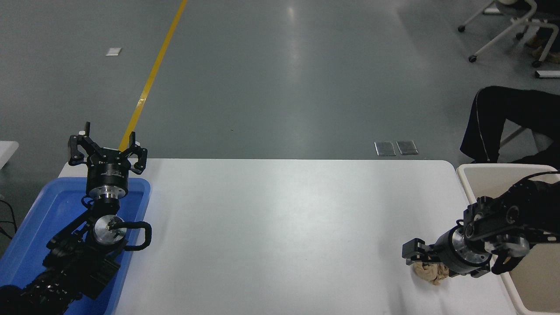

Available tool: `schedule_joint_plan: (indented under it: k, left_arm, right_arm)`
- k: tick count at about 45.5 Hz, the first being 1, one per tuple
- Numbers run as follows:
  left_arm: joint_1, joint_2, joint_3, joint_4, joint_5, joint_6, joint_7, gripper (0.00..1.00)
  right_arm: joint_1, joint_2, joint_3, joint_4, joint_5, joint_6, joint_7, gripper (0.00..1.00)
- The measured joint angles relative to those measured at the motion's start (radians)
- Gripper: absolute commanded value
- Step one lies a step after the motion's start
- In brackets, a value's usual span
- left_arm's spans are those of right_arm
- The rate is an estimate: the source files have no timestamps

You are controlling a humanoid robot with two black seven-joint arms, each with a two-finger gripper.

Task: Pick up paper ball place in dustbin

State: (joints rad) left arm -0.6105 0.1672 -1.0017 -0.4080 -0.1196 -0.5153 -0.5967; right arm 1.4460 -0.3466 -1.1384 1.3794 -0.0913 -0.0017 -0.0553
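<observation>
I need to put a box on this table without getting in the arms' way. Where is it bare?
The table is bare across its whole middle, from the blue tray and parked left gripper to the near right corner. That corner is crowded: the right gripper is at the paper ball, beside the dustbin.
</observation>
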Motion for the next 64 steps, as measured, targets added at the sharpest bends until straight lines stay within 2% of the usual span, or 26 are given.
schedule_joint_plan:
  k: [13,16,18,20,22,23,25,48,64]
  left_arm:
    - [0.000,0.000,0.000,0.000,0.000,0.000,0.000,0.99]
    - [0.000,0.000,0.000,0.000,0.000,0.000,0.000,0.99]
    - [0.000,0.000,0.000,0.000,0.000,0.000,0.000,0.99]
    - [0.000,0.000,0.000,0.000,0.000,0.000,0.000,0.99]
    - [0.000,0.000,0.000,0.000,0.000,0.000,0.000,0.99]
    - [0.000,0.000,0.000,0.000,0.000,0.000,0.000,0.99]
    - [0.000,0.000,0.000,0.000,0.000,0.000,0.000,0.99]
    - [0.000,0.000,0.000,0.000,0.000,-0.001,0.000,0.99]
    - [0.000,0.000,0.000,0.000,0.000,-0.003,0.000,0.99]
  right_arm:
    - [-0.113,0.013,0.032,-0.132,-0.005,-0.056,0.000,0.98]
    - [-0.138,0.018,0.037,-0.158,-0.006,-0.063,0.000,0.95]
    - [-0.158,0.025,0.041,-0.179,-0.007,-0.068,0.000,0.89]
    - [-0.172,0.031,0.042,-0.193,-0.007,-0.070,0.000,0.80]
    - [-0.189,0.038,0.044,-0.212,-0.008,-0.073,0.000,0.63]
    - [-0.195,0.040,0.044,-0.218,-0.009,-0.073,0.000,0.27]
    - [-0.213,0.045,0.043,-0.237,-0.011,-0.075,0.000,0.01]
    - [-0.199,0.031,-0.004,-0.266,-0.015,-0.056,-0.006,0.00]
    - [0.076,-0.072,-0.028,-0.018,-0.062,0.002,-0.006,0.00]
